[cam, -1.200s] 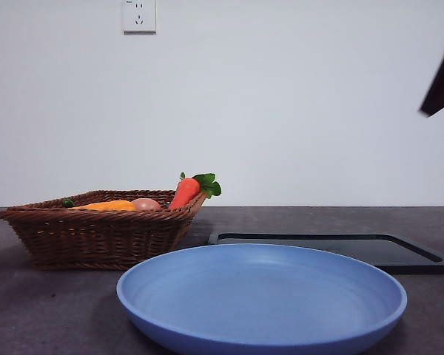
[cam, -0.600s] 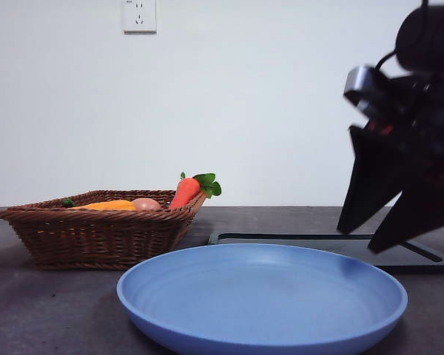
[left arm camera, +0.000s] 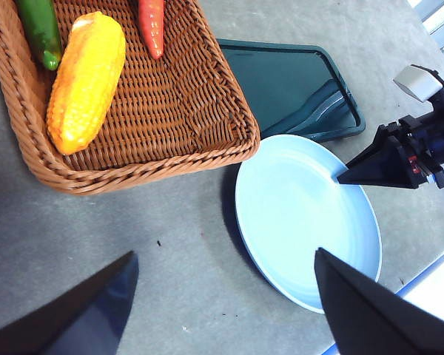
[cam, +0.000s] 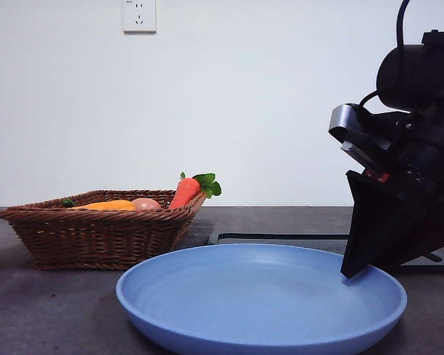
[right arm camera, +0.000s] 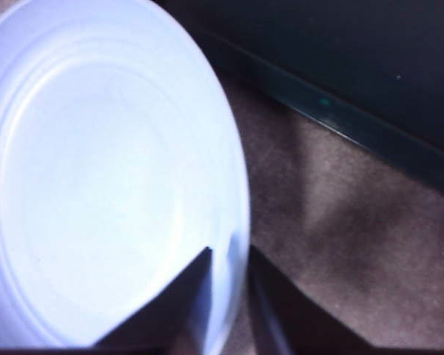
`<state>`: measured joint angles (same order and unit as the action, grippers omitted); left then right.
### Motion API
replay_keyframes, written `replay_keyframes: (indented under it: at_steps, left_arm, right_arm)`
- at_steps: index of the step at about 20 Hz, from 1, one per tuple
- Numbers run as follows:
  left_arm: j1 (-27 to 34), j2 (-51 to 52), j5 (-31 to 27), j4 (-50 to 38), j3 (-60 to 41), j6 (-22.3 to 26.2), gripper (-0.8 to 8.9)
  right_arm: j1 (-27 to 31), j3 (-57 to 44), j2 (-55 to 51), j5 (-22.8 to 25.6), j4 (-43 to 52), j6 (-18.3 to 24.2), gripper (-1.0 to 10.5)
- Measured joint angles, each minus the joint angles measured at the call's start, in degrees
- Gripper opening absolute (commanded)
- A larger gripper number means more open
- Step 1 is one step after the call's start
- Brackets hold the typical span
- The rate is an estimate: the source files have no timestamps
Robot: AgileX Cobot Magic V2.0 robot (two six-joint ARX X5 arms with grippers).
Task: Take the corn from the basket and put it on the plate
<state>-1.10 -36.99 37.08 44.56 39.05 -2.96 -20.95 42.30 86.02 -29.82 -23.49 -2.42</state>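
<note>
The corn (left arm camera: 85, 78) lies in the wicker basket (left arm camera: 170, 111) beside a green vegetable; from the front only its orange top (cam: 107, 205) shows over the basket (cam: 96, 237) wall. The light-blue plate (cam: 259, 296) sits in front, with nothing on it. My right gripper (cam: 353, 272) has come down on the plate's right side. In the right wrist view its jaws (right arm camera: 229, 255) stand close together with the plate (right arm camera: 96, 185) rim between them. My left gripper (left arm camera: 223, 254) hangs open high over the table between basket and plate (left arm camera: 296, 214).
A carrot (cam: 183, 192) leans on the basket's right wall next to a brownish egg (cam: 145, 203). A green pepper (left arm camera: 38, 29) lies beside the corn. The flat black tray (cam: 311, 244) lies behind the plate, to the right.
The right arm came in from the upper right, dropped to the plate's right rim, and its jaws drew together there. Basket and plate have not moved.
</note>
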Motion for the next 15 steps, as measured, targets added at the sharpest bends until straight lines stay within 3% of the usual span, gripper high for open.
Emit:
replay_keyframes:
  at_steps: [7, 15]
  left_arm:
    - [-2.3, -2.5, -0.2, -0.2, 1.1, 0.0, 3.88]
    - [-8.7, -12.9, -11.0, -7.6, 5.1, 0.4, 3.88]
  right_arm:
    - [0.0, 2.3, -0.4, 0.3, -1.2, -2.6, 0.0]
    - [0.1, 16.7, -7.7, 2.4, -14.1, -1.9, 0.0]
